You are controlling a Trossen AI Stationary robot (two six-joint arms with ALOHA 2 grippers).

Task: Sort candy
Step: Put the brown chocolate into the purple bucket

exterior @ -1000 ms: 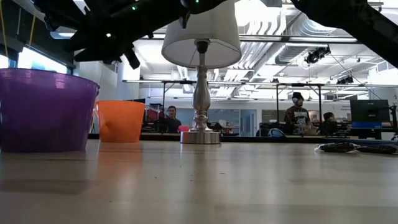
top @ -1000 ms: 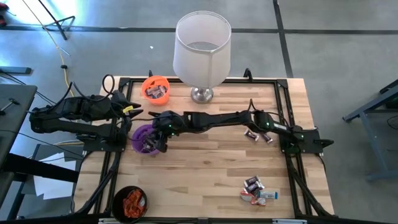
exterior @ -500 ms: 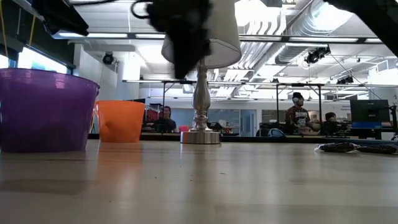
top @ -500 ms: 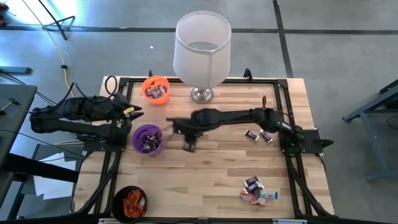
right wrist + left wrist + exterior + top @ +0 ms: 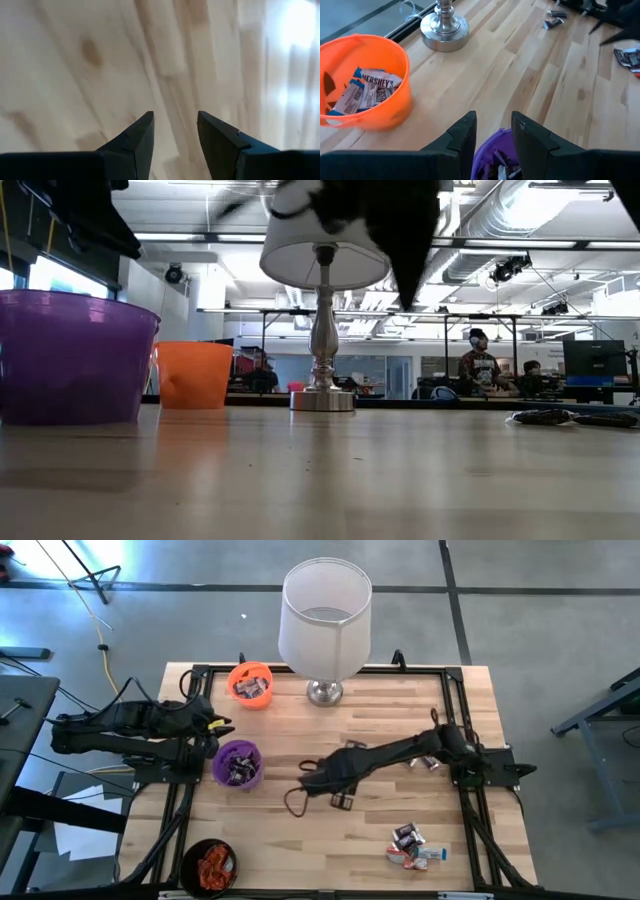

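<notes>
Butcher-block table (image 5: 340, 850) fills the overhead view, framed by a black rail, with a white-shaded lamp (image 5: 325, 612) on a chrome base at its twelve o'clock edge. The right arm reaches from its mount at three o'clock across to the table's middle, where the right gripper (image 5: 338, 802) hangs over bare wood; its wrist view shows two dark fingers (image 5: 135, 137) parted with nothing but wood grain between them. The left arm lies folded at nine o'clock, off the table's edge, and the left gripper (image 5: 494, 135) points over the purple cup (image 5: 237, 763), its fingers (image 5: 462, 137) parted with a gap and holding nothing. That purple cup, at about nine o'clock on the table, holds dark-wrapped candy. An orange cup (image 5: 250, 684) at eleven o'clock, just beside the lamp base, holds silver-white-blue wrapped candy (image 5: 367, 90), with a Hershey's label readable from the left wrist. A black cup (image 5: 209, 865) at seven o'clock holds orange-red wrapped pieces. Loose candy remains on the wood in two places: a small mixed heap (image 5: 412, 846) at five o'clock, and a pair of dark-wrapped pieces (image 5: 428, 762) near three o'clock, just beside the right arm.
</notes>
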